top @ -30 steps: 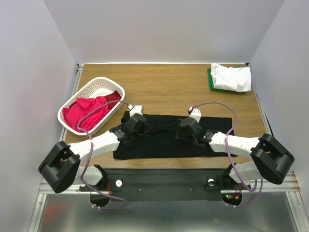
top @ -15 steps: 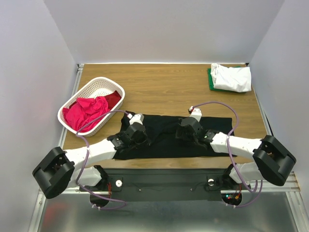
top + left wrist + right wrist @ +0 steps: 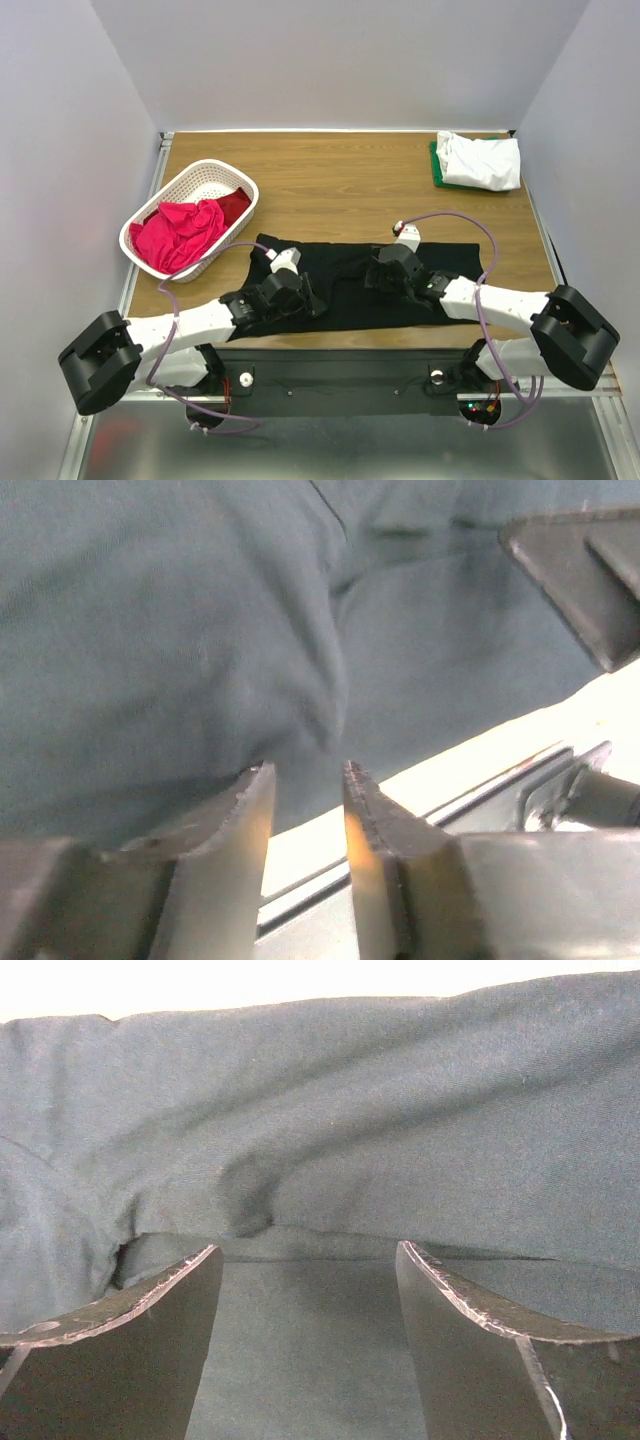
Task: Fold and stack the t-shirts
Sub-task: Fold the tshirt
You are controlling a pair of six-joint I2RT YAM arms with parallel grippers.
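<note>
At the far left of the brown wood-grain bench, a white oval plastic lattice basket holds crumpled pink and red fabric t-shirts. They are heaped loosely, and I take them to be waiting their turn.

Right of the basket, the left hand sits low at the near left end of the large black fabric t-shirt. This shirt is spread in a long band across the near middle of the bench, its front edge close to the bench's near edge. The left hand's two fingers stand a narrow gap apart with nothing between them. The dark cloth lies just beyond the tips, and the pale bench edge shows through the gap, so I judge this hand has no hold on the shirt.

Further right, the right hand is down on the same shirt, fingers spread wide and gripping nothing. A flat layer lies between them, and a raised fold runs just ahead of the tips. Both hands on one garment suits a two-handed fold along its length.

In the far right corner a folded white fabric t-shirt rests on a green fabric t-shirt. This looks like the stack, kept well apart from the working area.

A metal frame edges the bench, and plain pale walls close it in on three sides.
</note>
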